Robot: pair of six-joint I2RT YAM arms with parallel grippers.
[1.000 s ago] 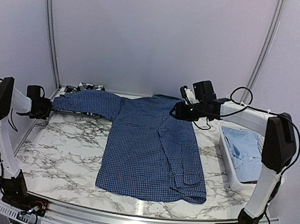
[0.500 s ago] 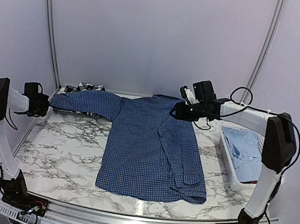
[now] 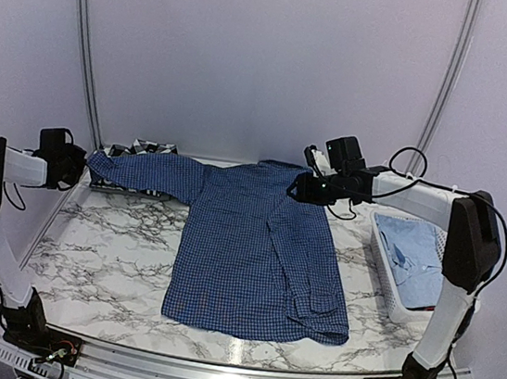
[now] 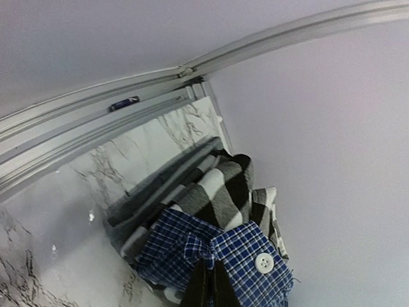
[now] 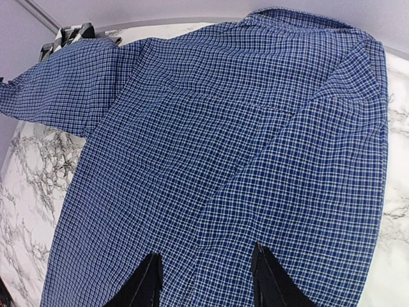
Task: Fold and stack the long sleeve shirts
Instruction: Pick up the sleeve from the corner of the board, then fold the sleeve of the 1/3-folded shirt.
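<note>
The left fingers (image 4: 198, 291) are clamping tight on the cuff (image 4: 255, 272) of the dark blue checked shirt (image 3: 255, 246) at the far left of the desk (image 3: 105, 254), beside the plaid shirt (image 3: 147, 148). The right fingers (image 5: 146, 284) are hanging partly spread over that shirt's far right shoulder, gripping nothing. The pale blue shirt (image 3: 413, 253) is lying in the basket (image 3: 382, 265) at right.

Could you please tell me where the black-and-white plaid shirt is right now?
The plaid shirt lies in the far left corner of the table in the top view, partly under the blue shirt's sleeve.
</note>
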